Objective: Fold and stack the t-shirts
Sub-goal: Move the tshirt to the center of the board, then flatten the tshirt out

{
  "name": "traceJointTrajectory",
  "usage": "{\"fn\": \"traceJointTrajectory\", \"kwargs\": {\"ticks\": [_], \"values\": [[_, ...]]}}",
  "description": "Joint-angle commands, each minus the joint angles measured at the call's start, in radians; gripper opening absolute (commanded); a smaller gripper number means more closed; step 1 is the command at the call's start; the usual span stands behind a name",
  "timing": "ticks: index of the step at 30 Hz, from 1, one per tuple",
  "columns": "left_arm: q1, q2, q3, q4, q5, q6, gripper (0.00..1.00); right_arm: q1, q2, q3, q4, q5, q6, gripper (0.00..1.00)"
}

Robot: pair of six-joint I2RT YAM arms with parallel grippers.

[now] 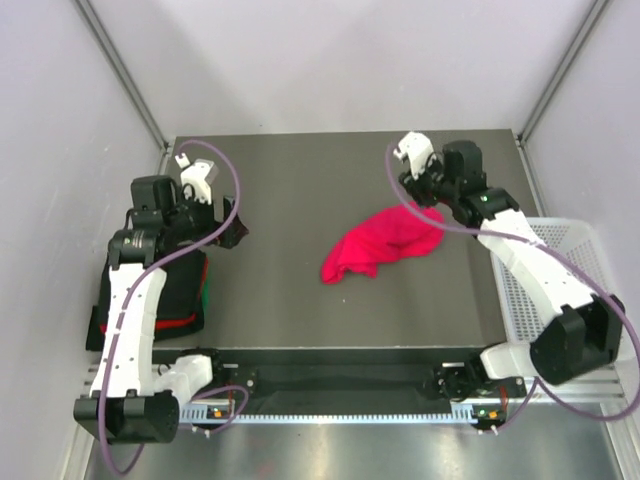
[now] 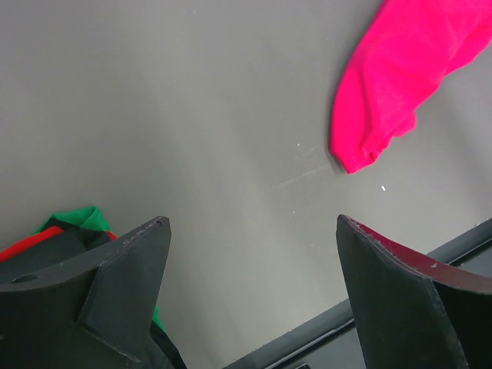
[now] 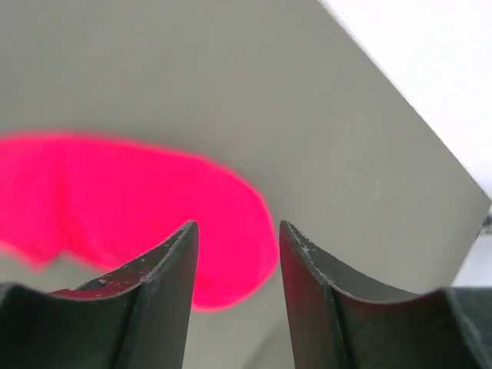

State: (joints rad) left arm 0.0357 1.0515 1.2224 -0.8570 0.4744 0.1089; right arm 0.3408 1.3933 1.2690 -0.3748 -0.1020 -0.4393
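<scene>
A bright magenta-red t-shirt (image 1: 382, 243) lies crumpled right of the table's middle. It shows at the upper right of the left wrist view (image 2: 400, 77) and blurred below the fingers in the right wrist view (image 3: 115, 200). A pile of folded black, red and green shirts (image 1: 180, 300) sits at the left edge; its green and red edges show in the left wrist view (image 2: 69, 227). My left gripper (image 1: 238, 232) is open and empty over bare table right of the pile. My right gripper (image 1: 418, 196) is open and empty well above the magenta shirt's far right end.
A white plastic mesh basket (image 1: 575, 250) stands off the table's right edge, beside the right arm. The grey table (image 1: 290, 190) is bounded by white walls and a metal frame. The near table edge shows in the left wrist view (image 2: 323, 330).
</scene>
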Motion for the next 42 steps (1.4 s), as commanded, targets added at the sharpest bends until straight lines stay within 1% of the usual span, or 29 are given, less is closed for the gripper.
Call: {"fn": "traceJointTrajectory", "kwargs": {"ticks": [1,3,4,5,8,11,16,21,23,25,26,27,28,29,31,33,34,35,37,38,39,40,41,42], "values": [[0.009,-0.056,-0.026,0.035,0.041,0.02,0.93,0.056,-0.114,-0.06,-0.12,-0.128,-0.226,0.46],[0.013,-0.062,-0.038,0.047,0.03,0.021,0.92,0.119,-0.117,-0.16,-0.165,-0.124,-0.28,0.41],[0.016,-0.065,-0.046,0.047,0.02,0.026,0.92,0.13,-0.122,-0.201,-0.151,-0.111,-0.294,0.4],[0.015,-0.065,-0.049,0.049,0.014,0.029,0.91,0.141,-0.129,-0.286,-0.132,-0.102,-0.306,0.38],[0.015,-0.062,-0.05,0.036,0.023,0.034,0.91,0.168,-0.123,-0.411,-0.046,-0.056,-0.36,0.36],[0.015,-0.062,-0.044,0.03,0.038,0.034,0.9,0.168,-0.056,-0.442,0.007,-0.016,-0.371,0.33],[0.016,-0.062,-0.049,0.032,0.043,0.032,0.9,0.17,0.027,-0.447,0.109,0.073,-0.384,0.33],[0.023,-0.065,-0.064,0.038,0.044,0.034,0.9,0.168,0.122,-0.401,0.132,0.096,-0.38,0.35],[0.024,-0.065,-0.064,0.038,0.052,0.029,0.9,0.168,0.16,-0.392,0.145,0.133,-0.38,0.35],[0.029,-0.07,-0.067,0.039,0.055,0.029,0.9,0.17,0.185,-0.382,0.139,0.136,-0.375,0.34],[0.03,-0.07,-0.067,0.038,0.055,0.028,0.9,0.168,0.205,-0.372,0.136,0.134,-0.375,0.33],[0.03,-0.074,-0.067,0.038,0.052,0.028,0.9,0.168,0.213,-0.369,0.125,0.134,-0.375,0.29],[0.03,-0.074,-0.067,0.036,0.053,0.026,0.9,0.168,0.216,-0.362,0.119,0.136,-0.375,0.15],[0.03,-0.074,-0.067,0.035,0.053,0.028,0.9,0.168,0.216,-0.349,0.108,0.139,-0.372,0.09],[0.033,-0.077,-0.067,0.033,0.053,0.029,0.9,0.17,0.187,-0.317,0.064,0.139,-0.366,0.0],[0.032,-0.079,-0.064,0.033,0.055,0.029,0.9,0.171,0.093,-0.293,0.022,0.13,-0.363,0.0],[0.032,-0.081,-0.066,0.035,0.055,0.029,0.9,0.172,0.058,-0.261,0.008,0.127,-0.366,0.0],[0.032,-0.079,-0.064,0.036,0.056,0.026,0.9,0.176,-0.014,-0.24,-0.007,0.125,-0.366,0.0],[0.033,-0.077,-0.066,0.044,0.058,0.021,0.9,0.188,-0.083,-0.195,-0.059,0.114,-0.375,0.0],[0.033,-0.076,-0.067,0.044,0.062,0.018,0.9,0.194,-0.143,-0.148,-0.079,0.11,-0.383,0.0],[0.033,-0.076,-0.067,0.047,0.063,0.017,0.9,0.208,-0.169,-0.117,-0.128,0.105,-0.398,0.0],[0.036,-0.076,-0.067,0.052,0.066,0.014,0.9,0.21,-0.18,-0.074,-0.168,0.06,-0.398,0.0],[0.038,-0.076,-0.069,0.055,0.067,0.011,0.9,0.201,-0.181,0.026,-0.206,0.038,-0.377,0.0],[0.036,-0.076,-0.072,0.056,0.072,0.009,0.9,0.192,-0.186,0.067,-0.238,-0.017,-0.368,0.0]]}}
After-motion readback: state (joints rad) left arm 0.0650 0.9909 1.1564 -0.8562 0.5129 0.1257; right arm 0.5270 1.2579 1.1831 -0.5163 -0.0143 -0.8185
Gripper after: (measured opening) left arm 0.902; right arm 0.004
